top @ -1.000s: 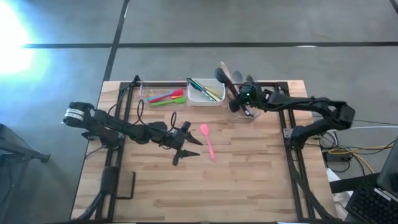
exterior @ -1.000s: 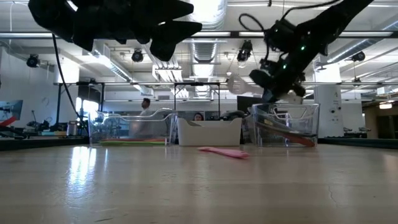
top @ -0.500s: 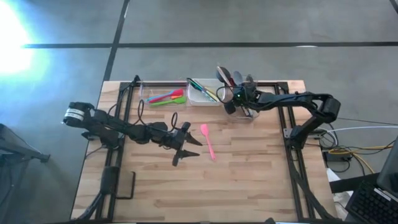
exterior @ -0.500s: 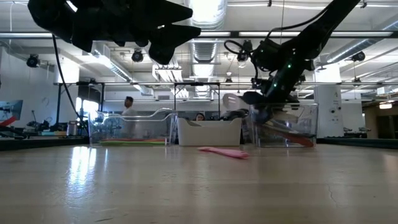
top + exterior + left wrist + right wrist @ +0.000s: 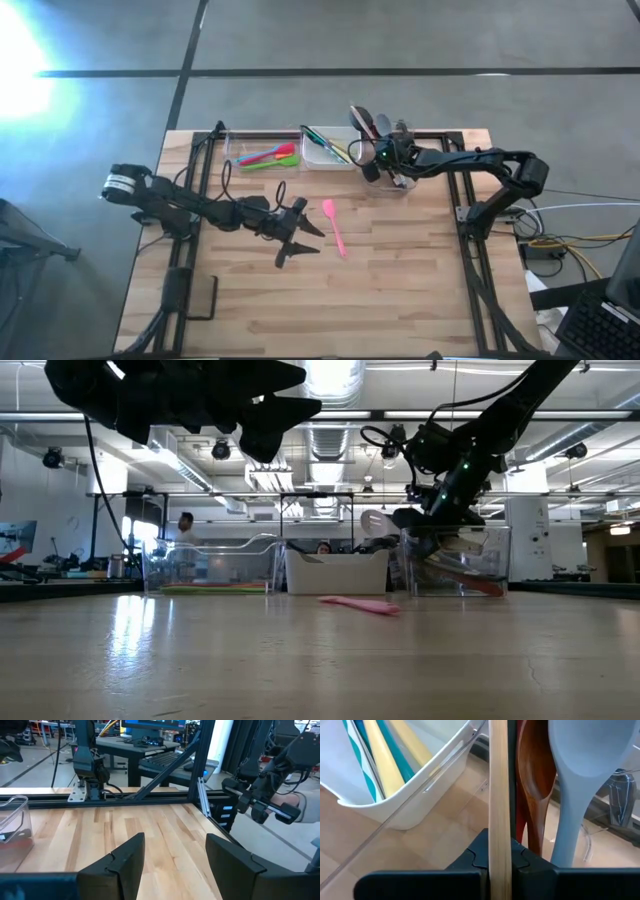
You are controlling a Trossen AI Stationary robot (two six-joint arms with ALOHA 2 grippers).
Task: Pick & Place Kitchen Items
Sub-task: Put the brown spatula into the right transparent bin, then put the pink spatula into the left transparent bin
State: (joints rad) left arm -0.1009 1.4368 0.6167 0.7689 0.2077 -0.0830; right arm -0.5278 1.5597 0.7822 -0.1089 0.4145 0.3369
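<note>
My right gripper (image 5: 368, 165) is at the clear tub (image 5: 398, 178) at the table's back right and is shut on a pale wooden utensil (image 5: 499, 780). Beside that utensil stand a brown wooden spoon (image 5: 535, 785) and a light grey spoon (image 5: 572, 775). A pink spatula (image 5: 335, 229) lies flat on the table's middle. My left gripper (image 5: 303, 238) hovers open and level just left of it, with nothing between its fingers (image 5: 129, 865). Two more tubs at the back hold utensils: a clear one (image 5: 260, 156) and a white one (image 5: 330, 148). My right gripper pinches the pale wooden utensil's straight handle (image 5: 499, 832) between its two fingers (image 5: 477, 857). It comes slanting down from the table's right side. The handle runs on past the fingertips. Both of its ends lie outside the wrist view, so where it rests does not show.
Dark frame rails (image 5: 470, 215) run along the table's left and right sides and its back edge. Bare wood (image 5: 340, 300) spreads over the near half. Beyond the table, in the low view, a person (image 5: 186, 522) stands in the room.
My right gripper has sunk and moved toward the table's left, down to the back right tub, staying shut; over the last half second it has kept still. The person in the background has walked to the left.
</note>
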